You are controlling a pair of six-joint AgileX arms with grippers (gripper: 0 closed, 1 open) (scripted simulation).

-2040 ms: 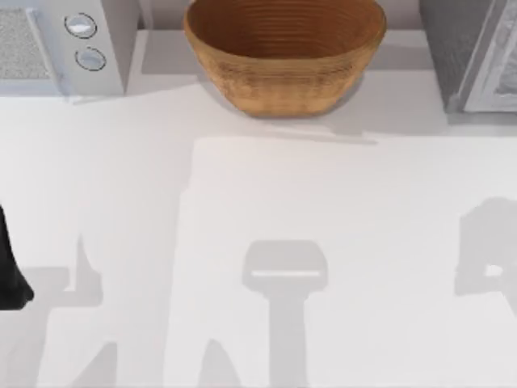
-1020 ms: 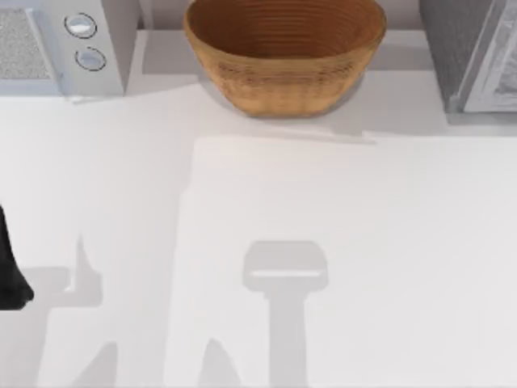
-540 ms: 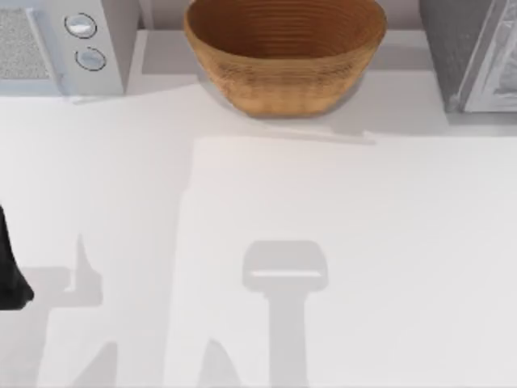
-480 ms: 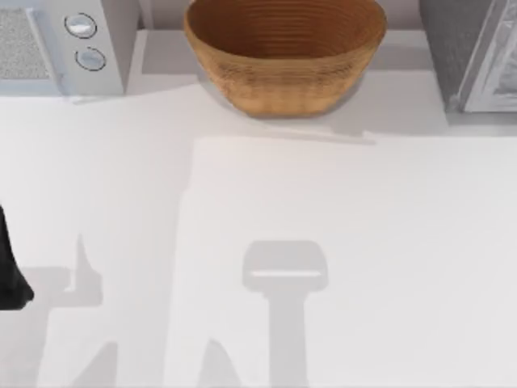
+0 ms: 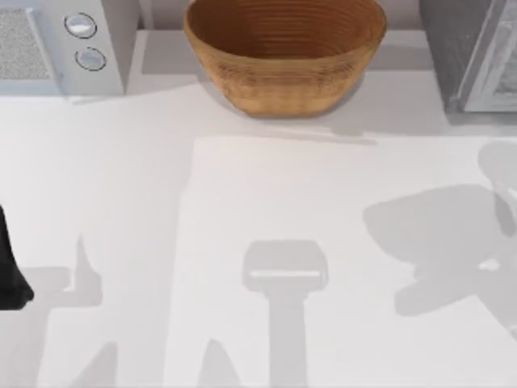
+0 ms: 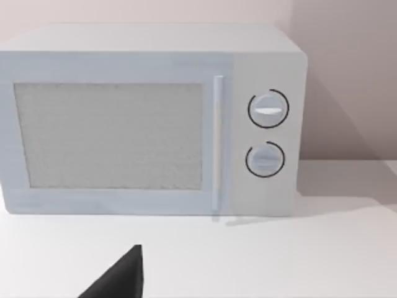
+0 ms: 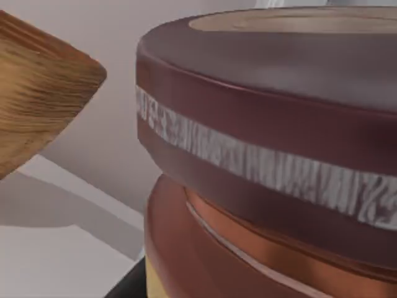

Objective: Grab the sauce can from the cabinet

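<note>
The sauce can (image 7: 279, 155) sits very close in the right wrist view, tilted: a dark maroon top with a tan patch, a silvery band, an orange-brown label below. It hangs off the table, with the wicker basket (image 7: 37, 93) and the wall behind it. A dark piece of my right gripper (image 7: 127, 287) shows under the can, shut on it. The grey cabinet (image 5: 464, 56) stands at the table's back right. My left gripper (image 5: 10, 271) is parked at the table's left edge, and its dark fingertip (image 6: 121, 278) faces the microwave.
The wicker basket (image 5: 284, 52) stands at the back middle of the white table (image 5: 266, 194). A white microwave (image 5: 60, 44) with two dials sits at the back left. A broad arm shadow (image 5: 444, 242) lies over the table's right side.
A large shadow has spread over the right side of the table, where half a second ago there was none. The left arm and the basket have not moved.
</note>
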